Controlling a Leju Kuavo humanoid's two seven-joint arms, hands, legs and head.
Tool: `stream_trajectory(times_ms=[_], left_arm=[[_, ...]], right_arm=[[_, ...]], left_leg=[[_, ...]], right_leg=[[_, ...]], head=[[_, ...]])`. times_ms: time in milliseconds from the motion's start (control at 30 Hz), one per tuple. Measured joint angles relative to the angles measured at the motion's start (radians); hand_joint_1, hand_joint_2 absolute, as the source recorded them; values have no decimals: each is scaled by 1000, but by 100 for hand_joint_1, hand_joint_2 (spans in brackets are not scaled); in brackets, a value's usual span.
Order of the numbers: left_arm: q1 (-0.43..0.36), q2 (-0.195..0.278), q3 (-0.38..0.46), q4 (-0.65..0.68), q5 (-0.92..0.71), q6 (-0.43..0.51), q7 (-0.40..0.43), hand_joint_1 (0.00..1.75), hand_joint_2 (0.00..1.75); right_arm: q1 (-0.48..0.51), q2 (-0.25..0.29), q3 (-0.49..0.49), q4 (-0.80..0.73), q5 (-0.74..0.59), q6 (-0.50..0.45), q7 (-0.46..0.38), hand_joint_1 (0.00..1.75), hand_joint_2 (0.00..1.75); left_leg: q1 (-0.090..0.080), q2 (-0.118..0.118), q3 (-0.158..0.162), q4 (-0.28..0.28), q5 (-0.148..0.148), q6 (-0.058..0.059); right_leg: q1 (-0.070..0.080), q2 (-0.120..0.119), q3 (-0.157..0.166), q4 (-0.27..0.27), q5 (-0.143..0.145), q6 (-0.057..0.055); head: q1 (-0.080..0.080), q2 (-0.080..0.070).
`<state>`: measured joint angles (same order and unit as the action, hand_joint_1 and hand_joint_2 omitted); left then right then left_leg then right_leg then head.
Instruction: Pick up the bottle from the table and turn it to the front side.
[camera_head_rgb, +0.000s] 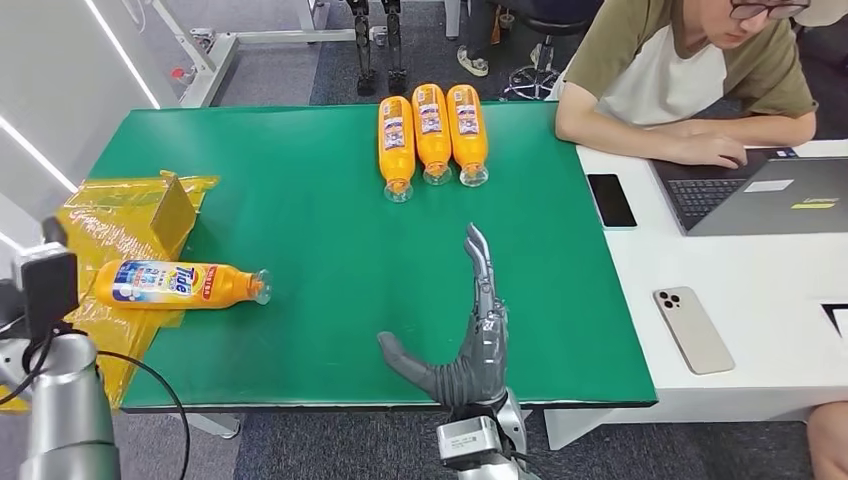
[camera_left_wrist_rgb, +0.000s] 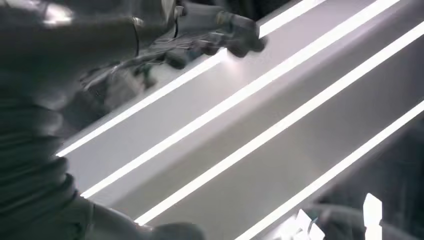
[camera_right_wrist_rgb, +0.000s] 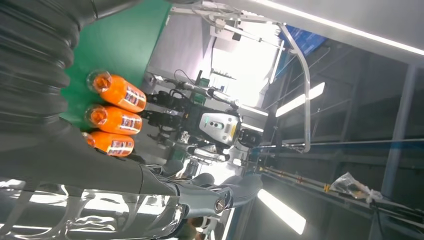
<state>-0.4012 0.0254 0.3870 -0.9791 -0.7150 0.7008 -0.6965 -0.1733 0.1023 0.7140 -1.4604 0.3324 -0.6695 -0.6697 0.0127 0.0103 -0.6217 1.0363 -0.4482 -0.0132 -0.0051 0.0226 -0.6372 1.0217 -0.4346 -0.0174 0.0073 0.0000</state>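
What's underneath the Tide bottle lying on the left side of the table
The Tide bottle lies partly on crinkled yellow plastic sheeting, with its neck end over the green table. The bottle hides whatever lies directly beneath its body.

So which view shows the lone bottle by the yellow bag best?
The head view: the lone bottle lies whole on its side, label up, at the green table's left edge. The right wrist view catches the row of three bottles instead.

Bright, even light; blurred wrist views
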Motion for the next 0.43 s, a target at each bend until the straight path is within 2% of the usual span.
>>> stream_trajectory(times_ms=[100,200,300,367,433], left_arm=[[24,-45,66,-129,167,0,-4,0,175],[31,-80,65,-203,327,-2,-5,0,175],[32,-108,-4,-227,534,-51,-6,0,175],[30,-126,-80,-205,692,-158,-6,0,175],[30,-144,-135,-179,758,-247,-6,0,175]], right_arm=[[0,0,3,7,-2,0,-4,0,175],[0,0,3,10,8,0,3,0,175],[2,0,3,13,17,0,13,0,175],[4,0,3,13,22,0,21,0,175],[6,0,3,13,26,0,28,0,175]], left_leg=[[0,-4,0,0,0,0],[0,-6,0,0,1,0],[0,-8,0,0,2,2],[0,-10,0,0,2,2],[0,-10,0,0,2,3]], right_leg=[[0,-3,1,0,-1,0],[0,-6,2,0,-1,0],[0,-9,3,-1,-1,1],[0,-11,3,-1,-1,1],[0,-12,4,-1,0,1]], head=[[0,0],[0,0],[0,0],[0,0],[0,0]])
